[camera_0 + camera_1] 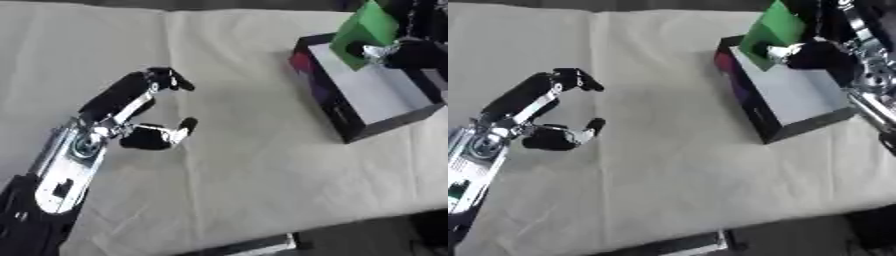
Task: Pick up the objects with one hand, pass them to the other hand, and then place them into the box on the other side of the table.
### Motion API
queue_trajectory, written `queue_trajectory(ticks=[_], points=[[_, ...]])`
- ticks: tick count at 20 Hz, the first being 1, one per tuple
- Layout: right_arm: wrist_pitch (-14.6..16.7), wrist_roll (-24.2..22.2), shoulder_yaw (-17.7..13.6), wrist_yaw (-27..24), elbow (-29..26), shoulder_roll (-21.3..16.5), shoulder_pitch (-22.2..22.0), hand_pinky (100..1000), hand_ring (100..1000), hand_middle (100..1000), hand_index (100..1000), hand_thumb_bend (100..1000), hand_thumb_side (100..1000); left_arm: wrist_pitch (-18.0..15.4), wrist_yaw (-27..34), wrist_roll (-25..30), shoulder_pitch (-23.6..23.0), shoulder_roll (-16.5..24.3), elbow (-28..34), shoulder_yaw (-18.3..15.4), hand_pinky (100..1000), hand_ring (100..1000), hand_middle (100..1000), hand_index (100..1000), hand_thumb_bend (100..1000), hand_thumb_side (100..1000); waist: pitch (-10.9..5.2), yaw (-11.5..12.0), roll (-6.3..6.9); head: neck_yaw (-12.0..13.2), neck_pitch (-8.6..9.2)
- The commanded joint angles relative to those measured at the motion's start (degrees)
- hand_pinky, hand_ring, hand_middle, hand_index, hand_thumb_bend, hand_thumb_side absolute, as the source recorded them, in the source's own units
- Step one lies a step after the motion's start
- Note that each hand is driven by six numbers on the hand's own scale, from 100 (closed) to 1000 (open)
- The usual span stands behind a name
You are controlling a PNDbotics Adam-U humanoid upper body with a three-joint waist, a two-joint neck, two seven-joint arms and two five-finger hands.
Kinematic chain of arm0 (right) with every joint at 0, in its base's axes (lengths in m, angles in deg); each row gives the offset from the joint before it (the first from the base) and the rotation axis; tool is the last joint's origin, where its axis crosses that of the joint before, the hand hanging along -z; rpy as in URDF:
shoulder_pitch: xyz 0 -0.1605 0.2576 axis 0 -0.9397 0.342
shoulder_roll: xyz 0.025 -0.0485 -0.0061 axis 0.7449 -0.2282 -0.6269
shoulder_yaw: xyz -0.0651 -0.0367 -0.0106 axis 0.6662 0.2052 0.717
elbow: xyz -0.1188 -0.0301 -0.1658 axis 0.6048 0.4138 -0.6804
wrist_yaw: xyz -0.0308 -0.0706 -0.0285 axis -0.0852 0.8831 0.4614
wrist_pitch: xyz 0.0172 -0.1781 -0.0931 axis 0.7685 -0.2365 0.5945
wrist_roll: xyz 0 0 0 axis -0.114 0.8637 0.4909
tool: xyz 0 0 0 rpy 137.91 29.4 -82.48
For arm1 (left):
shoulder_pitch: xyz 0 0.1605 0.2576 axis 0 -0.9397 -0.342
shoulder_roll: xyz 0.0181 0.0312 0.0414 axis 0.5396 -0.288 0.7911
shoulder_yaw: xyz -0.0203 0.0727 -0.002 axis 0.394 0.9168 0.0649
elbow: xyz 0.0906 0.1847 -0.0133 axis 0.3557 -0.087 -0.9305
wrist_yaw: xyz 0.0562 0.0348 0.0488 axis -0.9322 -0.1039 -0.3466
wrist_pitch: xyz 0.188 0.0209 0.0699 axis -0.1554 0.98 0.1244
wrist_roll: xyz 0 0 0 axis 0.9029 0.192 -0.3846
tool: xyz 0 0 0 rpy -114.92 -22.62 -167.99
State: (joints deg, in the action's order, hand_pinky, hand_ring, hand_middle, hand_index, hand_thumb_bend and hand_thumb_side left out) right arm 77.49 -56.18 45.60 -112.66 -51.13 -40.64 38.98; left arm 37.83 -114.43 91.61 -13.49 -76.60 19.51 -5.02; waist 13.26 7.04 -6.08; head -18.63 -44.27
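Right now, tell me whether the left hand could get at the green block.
Probably not. The green block is held by the right hand above the box, while the empty left hand sits across the table.

Table [262, 165] covered by a cream cloth, creased, with one fold line running from 12 o'clock toward 6. Lighting even, soft shadows. Dark floor [367, 240] visible beyond the table edge at 5 o'clock. Dark strip along 12 o'clock.
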Motion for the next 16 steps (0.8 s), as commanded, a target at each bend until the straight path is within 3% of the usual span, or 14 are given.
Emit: queue_trajectory(ticks=[1,16], points=[[0.0,2.0,-1.9,-0.2,-0.5,-1.6,-1.1,570,498,336,444,659,100,0.3,0.3,-0.1,0.8,0.4,1.5,-0.7,837,751,719,801,258,335,0.14,-0.1,0.75,-0.8,0.15],[-4.6,12.5,-2.8,-0.3,-0.5,2.6,-7.5,575,509,375,471,665,100,1.1,2.1,0.5,1.2,0.6,4.8,-0.4,842,755,725,800,238,330,1.33,1.1,1.33,-3.1,0.15]])
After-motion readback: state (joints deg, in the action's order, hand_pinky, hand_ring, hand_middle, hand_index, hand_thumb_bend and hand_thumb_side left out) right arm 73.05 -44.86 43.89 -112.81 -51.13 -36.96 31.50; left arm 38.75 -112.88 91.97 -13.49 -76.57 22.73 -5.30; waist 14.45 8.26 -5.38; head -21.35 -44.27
